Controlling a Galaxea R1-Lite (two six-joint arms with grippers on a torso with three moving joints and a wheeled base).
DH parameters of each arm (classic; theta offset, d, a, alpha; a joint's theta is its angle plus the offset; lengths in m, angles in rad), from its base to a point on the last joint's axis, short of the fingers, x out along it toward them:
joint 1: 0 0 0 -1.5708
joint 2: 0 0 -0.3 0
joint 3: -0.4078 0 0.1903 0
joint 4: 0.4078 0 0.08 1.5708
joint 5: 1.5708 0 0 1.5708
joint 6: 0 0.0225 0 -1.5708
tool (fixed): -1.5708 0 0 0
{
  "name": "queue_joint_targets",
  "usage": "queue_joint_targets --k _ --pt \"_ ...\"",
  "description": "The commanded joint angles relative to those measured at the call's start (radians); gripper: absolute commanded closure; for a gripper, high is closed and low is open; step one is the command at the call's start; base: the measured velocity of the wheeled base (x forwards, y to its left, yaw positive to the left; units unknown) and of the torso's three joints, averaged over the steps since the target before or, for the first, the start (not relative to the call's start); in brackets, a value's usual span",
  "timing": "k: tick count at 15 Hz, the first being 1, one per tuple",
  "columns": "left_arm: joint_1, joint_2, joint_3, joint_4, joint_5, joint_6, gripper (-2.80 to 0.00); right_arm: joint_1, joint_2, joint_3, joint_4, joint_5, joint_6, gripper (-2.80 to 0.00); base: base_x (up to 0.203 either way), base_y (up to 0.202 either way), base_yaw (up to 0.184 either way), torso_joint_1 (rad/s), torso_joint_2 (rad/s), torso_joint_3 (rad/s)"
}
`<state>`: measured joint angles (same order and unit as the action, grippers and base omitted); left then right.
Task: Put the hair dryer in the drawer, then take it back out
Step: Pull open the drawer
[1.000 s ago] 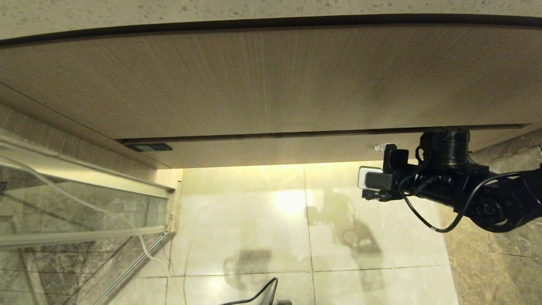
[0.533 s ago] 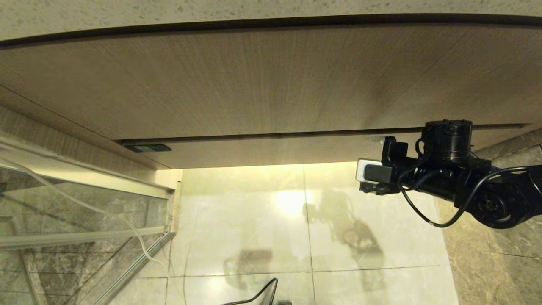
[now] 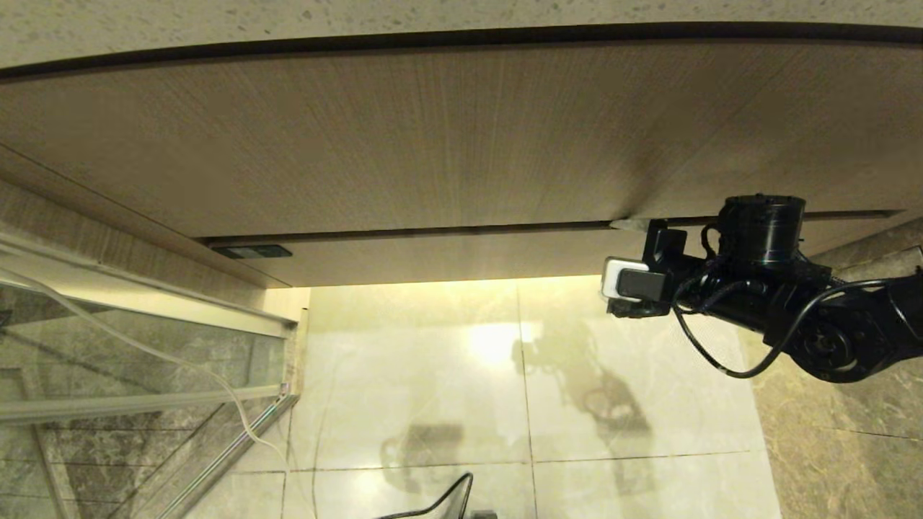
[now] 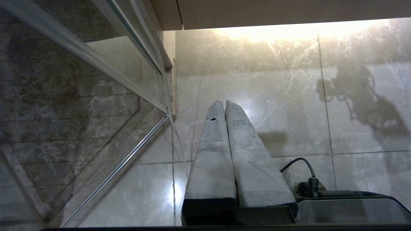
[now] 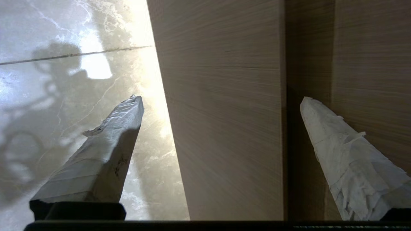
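The drawer (image 3: 447, 256) is the shallow pale wood-grain strip under the taller wood-grain panel (image 3: 447, 137), and it is pushed in. My right gripper (image 3: 634, 238) is at the drawer's right part, open. In the right wrist view the right gripper (image 5: 221, 98) straddles the drawer front (image 5: 224, 128). One of its fingers (image 5: 106, 150) is on the floor side; the other finger (image 5: 346, 160) lies over the dark gap (image 5: 290, 128) below the taller panel. The hair dryer is out of view. My left gripper (image 4: 223, 102) hangs parked over the floor, shut and empty.
A glass shower screen (image 3: 108, 360) with a metal frame stands at the left, and a thin pale cord (image 3: 216, 382) runs down it. Glossy marble floor tiles (image 3: 433, 360) lie below the cabinet. A stone counter edge (image 3: 433, 14) runs above. A dark marble wall (image 3: 851, 447) is at the right.
My right arm has risen and moved toward the cabinet, and its upper fingertip has reached the gap above the drawer front. The left arm has not moved.
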<state>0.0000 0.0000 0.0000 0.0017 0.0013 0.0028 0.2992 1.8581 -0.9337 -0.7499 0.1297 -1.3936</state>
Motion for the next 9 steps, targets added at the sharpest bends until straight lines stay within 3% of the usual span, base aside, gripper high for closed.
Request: queue_joint_targets --k 1,9 --pt "0.0 0.0 0.0 0.0 0.0 0.0 0.0 0.001 0.029 -0.018 -0.023 0.001 -0.007 -2.8 0.0 0.0 0.0 0.0 0.0 0.0" --pt "0.0 0.0 0.0 0.0 0.0 0.0 0.0 0.001 0.101 -0.066 -0.102 0.001 0.022 -2.8 0.0 0.0 0.0 0.0 0.0 0.0"
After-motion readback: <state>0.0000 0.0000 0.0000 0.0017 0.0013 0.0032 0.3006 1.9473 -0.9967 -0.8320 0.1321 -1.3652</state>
